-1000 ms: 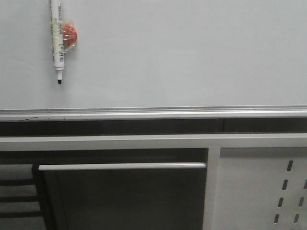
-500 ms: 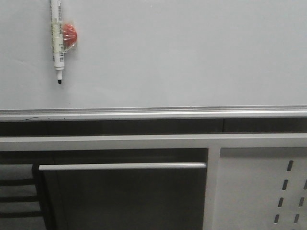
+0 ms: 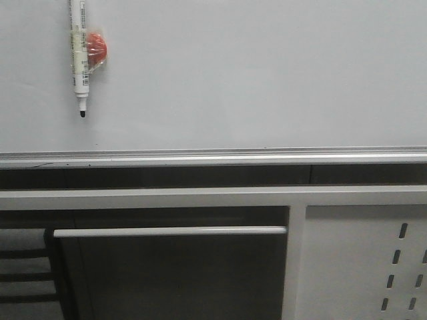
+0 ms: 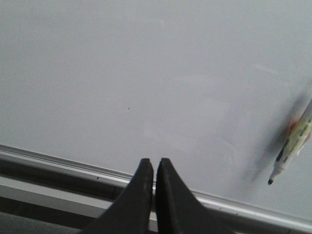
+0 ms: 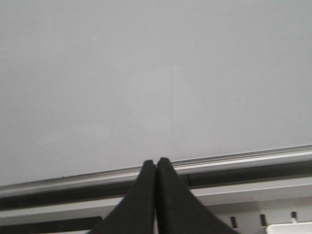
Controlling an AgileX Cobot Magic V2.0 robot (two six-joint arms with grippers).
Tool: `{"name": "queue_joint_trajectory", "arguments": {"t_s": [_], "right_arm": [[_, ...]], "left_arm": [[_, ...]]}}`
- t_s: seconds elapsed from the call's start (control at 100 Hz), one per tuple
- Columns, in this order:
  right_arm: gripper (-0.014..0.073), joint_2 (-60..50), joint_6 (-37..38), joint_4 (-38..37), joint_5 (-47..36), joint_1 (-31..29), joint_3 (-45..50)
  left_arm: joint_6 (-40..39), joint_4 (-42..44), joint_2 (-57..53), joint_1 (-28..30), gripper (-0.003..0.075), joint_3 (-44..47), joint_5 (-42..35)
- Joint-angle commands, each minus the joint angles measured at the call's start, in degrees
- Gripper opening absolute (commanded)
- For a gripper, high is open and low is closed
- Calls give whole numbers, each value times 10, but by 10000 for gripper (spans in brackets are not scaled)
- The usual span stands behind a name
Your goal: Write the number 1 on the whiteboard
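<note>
The whiteboard (image 3: 253,73) fills the upper half of the front view, with a silver rail (image 3: 213,157) along its lower edge. No number 1 shows on it; the board is blank. A white marker pen (image 3: 79,53) with a black tip hangs tip-down at the board's upper left, taped to a red magnet (image 3: 97,47). It also shows blurred in the left wrist view (image 4: 292,146). My left gripper (image 4: 154,162) is shut and empty, in front of the rail. My right gripper (image 5: 156,161) is shut and empty, also by the rail (image 5: 234,161). Neither gripper shows in the front view.
Below the board runs a white frame bar (image 3: 200,197) with a horizontal white handle bar (image 3: 170,231). A white metal panel with slotted holes (image 3: 367,267) stands at the lower right. Dark chair slats (image 3: 27,273) show at the lower left.
</note>
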Motion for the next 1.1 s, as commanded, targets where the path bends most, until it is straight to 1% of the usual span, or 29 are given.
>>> {"name": "queue_joint_trajectory", "arguments": {"t_s": [0.0,0.07,0.1,0.15,0.29,0.34,0.48,0.53,0.56,0.65,0.75,0.83,0.88,0.91,0.98,1.03,1.09], "right_arm": [[-64,-10,-2,100,-53,-3,15],[-64,-10,-2,167,-48,-3,15],[-64,-10,-2,179,-45,-3,12],[-63,-10,-2,181,-26,-3,3],[-61,5,-3,170,66,-3,-54],[-51,26,-3,163,104,-3,-83],[-50,127,-12,140,199,-3,-179],[-50,168,-21,139,213,-3,-206],[-50,190,-30,139,219,-3,-223],[-50,247,-42,138,224,-3,-270],[-50,286,-42,140,227,-3,-284],[-50,309,-42,143,236,-3,-292],[-49,318,-44,144,241,-3,-296],[-44,324,-52,146,242,-3,-299],[6,332,-74,155,245,-2,-308],[78,337,-85,160,248,1,-315],[201,339,-85,162,251,2,-322]], "left_arm": [[-4,-81,-12,2,-20,22,-60],[-4,-166,-12,2,-20,22,-64],[-4,-206,-12,2,-20,21,-63],[-4,-236,-12,2,-20,17,-52],[14,-229,-4,2,-20,-27,30],[47,-225,8,2,-20,-52,58],[186,-225,81,2,-20,-147,157],[238,-225,117,2,-20,-180,194],[256,-225,141,2,-20,-201,215],[266,-228,194,2,-20,-238,249],[267,-258,242,2,-20,-263,269],[275,-286,271,1,-20,-271,266],[306,-311,290,1,-20,-277,264],[340,-332,303,1,-20,-280,264],[400,-386,330,1,-12,-284,264],[434,-424,351,1,15,-287,270],[470,-470,376,1,76,-289,281]]}}
